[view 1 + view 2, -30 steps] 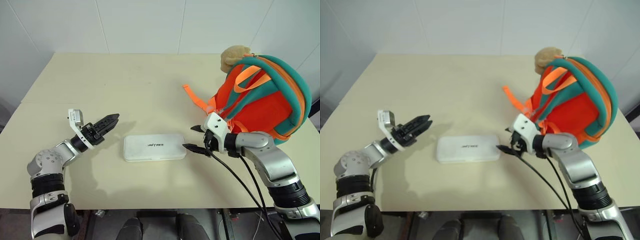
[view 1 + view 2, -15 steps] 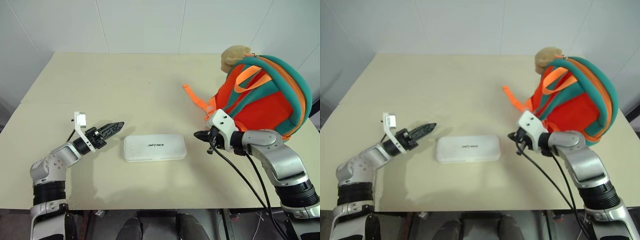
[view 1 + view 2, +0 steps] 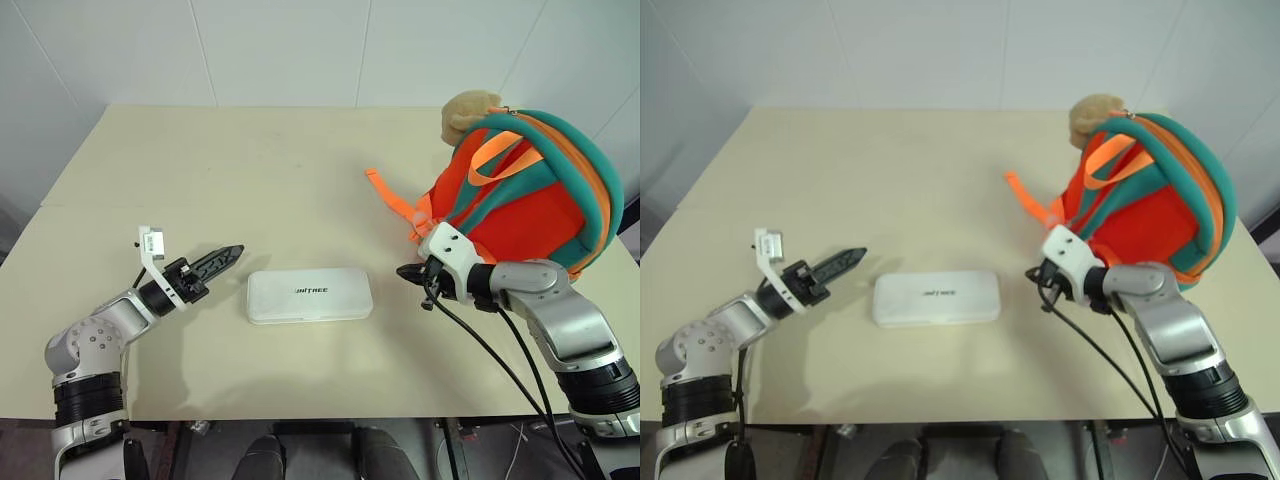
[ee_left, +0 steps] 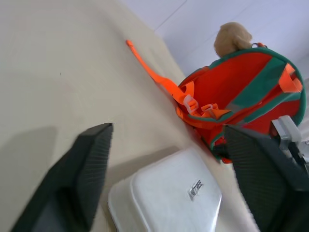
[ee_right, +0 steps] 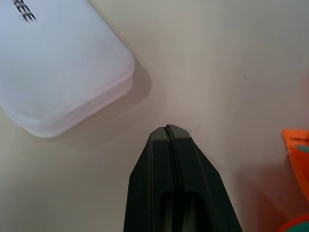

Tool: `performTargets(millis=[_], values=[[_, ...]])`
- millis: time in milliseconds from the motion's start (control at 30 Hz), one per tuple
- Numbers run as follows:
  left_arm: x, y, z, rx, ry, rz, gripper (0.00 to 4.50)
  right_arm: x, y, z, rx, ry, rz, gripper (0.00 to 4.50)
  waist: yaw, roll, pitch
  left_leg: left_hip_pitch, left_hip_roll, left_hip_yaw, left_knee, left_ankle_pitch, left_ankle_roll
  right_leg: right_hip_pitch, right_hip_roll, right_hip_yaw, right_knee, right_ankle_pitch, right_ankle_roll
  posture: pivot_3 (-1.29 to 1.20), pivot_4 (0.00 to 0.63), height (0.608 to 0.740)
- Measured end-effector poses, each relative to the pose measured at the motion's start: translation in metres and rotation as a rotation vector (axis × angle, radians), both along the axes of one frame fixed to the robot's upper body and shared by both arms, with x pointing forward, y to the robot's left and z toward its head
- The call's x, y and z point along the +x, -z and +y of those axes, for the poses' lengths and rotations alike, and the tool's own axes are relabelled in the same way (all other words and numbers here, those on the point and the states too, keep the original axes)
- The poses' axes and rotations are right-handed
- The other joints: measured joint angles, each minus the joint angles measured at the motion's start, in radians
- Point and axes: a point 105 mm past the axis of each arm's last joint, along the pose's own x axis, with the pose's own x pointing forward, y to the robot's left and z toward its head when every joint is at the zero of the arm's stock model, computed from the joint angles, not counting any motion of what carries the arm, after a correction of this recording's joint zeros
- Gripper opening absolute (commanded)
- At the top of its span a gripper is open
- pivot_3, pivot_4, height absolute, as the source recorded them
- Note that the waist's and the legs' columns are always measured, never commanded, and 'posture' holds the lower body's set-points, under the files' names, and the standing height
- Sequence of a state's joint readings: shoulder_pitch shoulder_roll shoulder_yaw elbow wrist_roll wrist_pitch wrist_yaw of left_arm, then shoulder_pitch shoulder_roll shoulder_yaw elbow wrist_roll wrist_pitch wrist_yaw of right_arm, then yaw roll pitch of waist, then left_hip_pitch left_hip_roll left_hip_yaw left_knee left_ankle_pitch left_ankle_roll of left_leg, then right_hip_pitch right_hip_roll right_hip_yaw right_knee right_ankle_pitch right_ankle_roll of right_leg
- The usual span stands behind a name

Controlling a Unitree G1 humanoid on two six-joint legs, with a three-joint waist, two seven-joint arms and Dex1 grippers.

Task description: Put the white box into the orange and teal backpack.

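Between the two claws, the white box [image 3: 310,295] lies flat on the bench [image 3: 250,180]. It looks hard, smooth and thin, so it may slip. It is probably light. The long edges look like the best place to pinch it, because the lid is too wide and flat. The left claw [image 3: 226,258] is spread wide, just beside the box's left end. The right claw [image 3: 405,271] is pressed tight together and holds nothing, near the box's right end. The orange and teal backpack [image 3: 530,195] stands to the right of the box, behind the right claw.
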State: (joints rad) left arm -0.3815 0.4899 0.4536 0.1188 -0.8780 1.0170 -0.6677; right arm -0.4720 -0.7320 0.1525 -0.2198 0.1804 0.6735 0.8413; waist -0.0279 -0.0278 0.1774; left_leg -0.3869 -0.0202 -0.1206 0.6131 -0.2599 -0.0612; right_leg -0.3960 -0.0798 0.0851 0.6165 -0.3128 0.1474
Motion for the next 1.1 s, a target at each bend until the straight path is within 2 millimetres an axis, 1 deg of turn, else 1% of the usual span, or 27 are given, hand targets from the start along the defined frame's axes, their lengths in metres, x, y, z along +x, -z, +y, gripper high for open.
performTargets(millis=[233,333,467,567,633,767,933,1100], values=[[-0.002,0.012,-0.002,0.002,-0.001,0.111,4.5,0.001,0.013,0.0,-0.06,-0.025,0.018,0.12,0.003,0.0,0.0,0.0,0.0,0.0,0.0,0.0,0.0,0.0,0.0,0.0,0.0,0.0,0.0,0.0,0.15,0.74],[0.001,0.017,-0.002,-0.011,-0.006,0.148,4.5,0.001,0.016,0.004,-0.076,-0.052,0.025,0.12,0.002,0.0,0.0,0.0,0.0,0.0,0.0,0.0,0.0,0.0,0.0,0.0,0.0,0.0,0.0,0.0,0.15,0.74],[0.009,0.016,-0.006,-0.04,0.004,0.177,4.5,-0.002,0.019,0.009,-0.085,-0.085,0.04,0.12,0.002,0.0,0.0,0.0,0.0,0.0,0.0,0.0,0.0,0.0,0.0,0.0,0.0,0.0,0.0,0.0,0.15,0.74],[0.013,0.017,-0.013,-0.088,0.044,0.24,4.5,-0.004,0.021,0.015,-0.087,-0.117,0.053,0.12,0.003,0.0,0.0,0.0,0.0,0.0,0.0,0.0,0.0,0.0,0.0,-0.001,0.0,0.0,0.0,0.0,0.15,0.74],[0.015,0.02,-0.019,-0.115,0.071,0.28,4.5,-0.005,0.022,0.019,-0.083,-0.136,0.058,0.12,0.002,0.0,0.0,0.0,-0.001,0.0,0.0,0.0,0.0,0.0,0.0,-0.001,0.0,0.0,0.0,0.0,0.15,0.74],[0.016,0.019,-0.029,-0.14,0.108,0.302,4.5,-0.005,0.02,0.025,-0.075,-0.159,0.044,0.12,0.002,0.0,0.0,0.0,-0.001,0.0,0.0,0.0,-0.001,0.0,0.0,-0.001,0.0,0.0,0.0,0.0,0.15,0.74],[0.016,0.02,-0.032,-0.161,0.125,0.322,4.5,-0.003,0.015,0.029,-0.072,-0.169,0.022,0.12,0.002,0.0,0.0,0.0,-0.001,0.0,0.0,0.0,-0.001,0.0,0.0,-0.001,0.0,0.0,0.0,0.0,0.15,0.74],[0.01,0.02,-0.033,-0.2,0.155,0.356,4.5,-0.003,0.015,0.031,-0.073,-0.17,0.016,0.12,0.002,0.0,0.0,0.0,-0.001,0.0,0.0,0.0,-0.001,0.0,0.0,-0.001,0.0,0.0,0.0,0.0,0.15,0.74]])
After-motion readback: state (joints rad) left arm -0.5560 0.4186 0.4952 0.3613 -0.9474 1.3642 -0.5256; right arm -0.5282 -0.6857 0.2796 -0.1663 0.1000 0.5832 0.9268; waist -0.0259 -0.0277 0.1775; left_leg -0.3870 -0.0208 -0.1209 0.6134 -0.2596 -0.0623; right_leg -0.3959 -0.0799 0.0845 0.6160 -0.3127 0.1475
